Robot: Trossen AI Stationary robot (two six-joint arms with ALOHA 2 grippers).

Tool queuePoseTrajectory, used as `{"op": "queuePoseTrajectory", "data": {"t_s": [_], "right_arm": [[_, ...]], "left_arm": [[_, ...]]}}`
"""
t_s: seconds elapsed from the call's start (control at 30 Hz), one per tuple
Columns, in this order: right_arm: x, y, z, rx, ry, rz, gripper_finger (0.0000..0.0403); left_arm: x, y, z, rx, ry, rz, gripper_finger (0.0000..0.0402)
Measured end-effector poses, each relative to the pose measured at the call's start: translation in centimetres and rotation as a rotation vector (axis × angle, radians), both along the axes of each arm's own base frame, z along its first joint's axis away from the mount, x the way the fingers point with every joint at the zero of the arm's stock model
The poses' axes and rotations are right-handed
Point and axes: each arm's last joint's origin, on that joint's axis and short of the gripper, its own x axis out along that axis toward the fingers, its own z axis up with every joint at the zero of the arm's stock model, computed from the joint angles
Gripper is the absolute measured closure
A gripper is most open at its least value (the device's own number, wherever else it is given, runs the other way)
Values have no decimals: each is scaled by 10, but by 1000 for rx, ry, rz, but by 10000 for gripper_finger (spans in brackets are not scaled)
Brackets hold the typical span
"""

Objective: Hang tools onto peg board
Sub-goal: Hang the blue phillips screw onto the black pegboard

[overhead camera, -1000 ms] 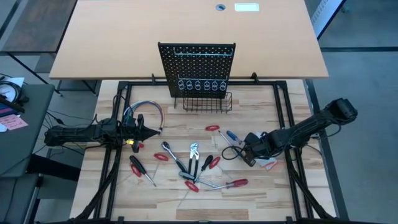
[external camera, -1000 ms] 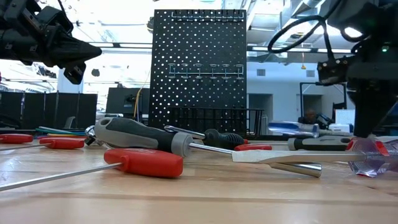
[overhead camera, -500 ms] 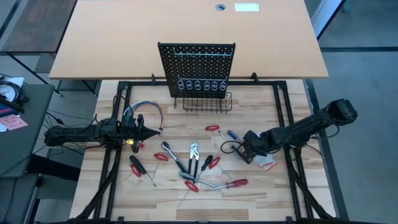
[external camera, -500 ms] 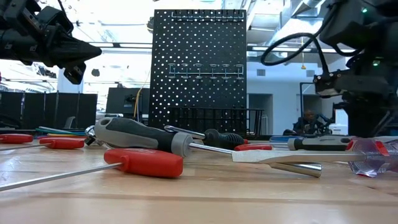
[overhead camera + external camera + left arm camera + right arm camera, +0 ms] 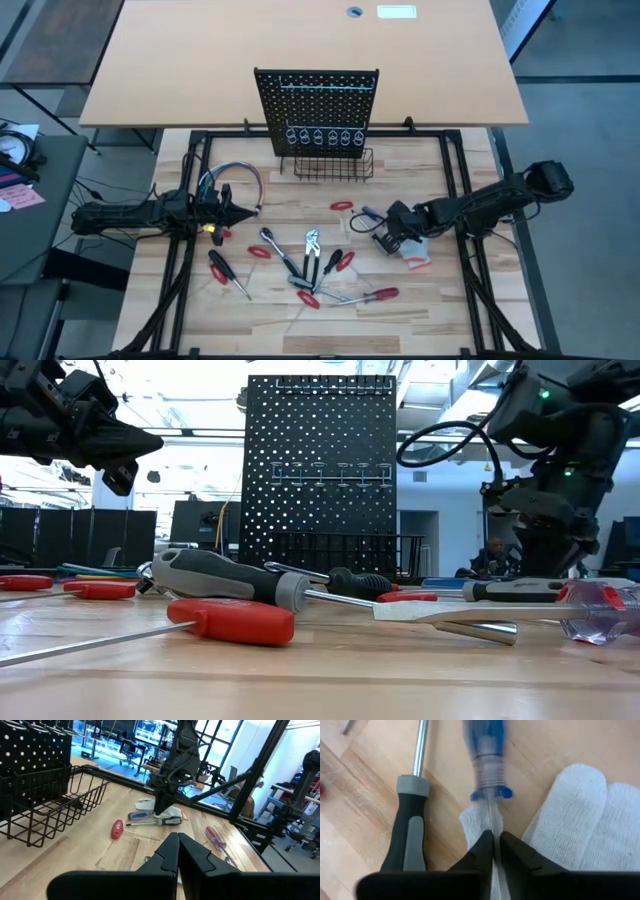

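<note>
The black peg board [image 5: 318, 100] stands upright at the table's far middle, with a wire basket [image 5: 335, 165] at its foot. Tools lie scattered on the wood: pliers [image 5: 311, 245], red screwdrivers [image 5: 380, 294], and a grey-black screwdriver [image 5: 405, 830]. Beside that one lies a blue-handled screwdriver [image 5: 489, 740]. My right gripper [image 5: 493, 840] is down over the blue screwdriver's shaft, shut on it, at the edge of a white glove [image 5: 575, 810]. My left gripper [image 5: 240, 211] hovers shut at the table's left, holding nothing. My right gripper pinches the blue screwdriver's thin metal shaft [image 5: 493, 817] between its two fingertips, just behind the handle's collar. The fingers come from above and lie across the shaft. The screwdriver lies flat, handle on the wood, shaft over a finger of the glove [image 5: 475, 820].
A bundle of coloured cables [image 5: 228, 185] lies by my left gripper. The black table frame rails [image 5: 455, 170] run along both sides. More tools, a wrench [image 5: 270, 240] among them, cluster at the table's middle and near part.
My right gripper has moved toward the table's left and a little toward its far edge, from over the white glove to the blue screwdriver's shaft. The blue screwdriver has moved; the other tools have stayed where they were.
</note>
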Motion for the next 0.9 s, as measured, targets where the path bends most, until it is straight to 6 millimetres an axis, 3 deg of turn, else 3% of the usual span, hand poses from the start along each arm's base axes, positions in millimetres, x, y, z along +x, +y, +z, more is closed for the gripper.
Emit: {"op": "queuePoseTrajectory", "data": {"t_s": [0.07, 0.23, 0.57, 0.9], "right_arm": [[0, -1, 0, -4, 2, 5, 390], [2, 0, 3, -3, 1, 4, 391], [9, 5, 31, -63, -21, 0, 393], [5, 3, 25, -44, 13, -13, 373]], "left_arm": [[0, 0, 0, -3, 1, -9, 401], [0, 0, 0, -7, 1, -9, 401], [0, 0, 0, -8, 1, -9, 402], [0, 0, 0, -8, 1, -8, 401]]}}
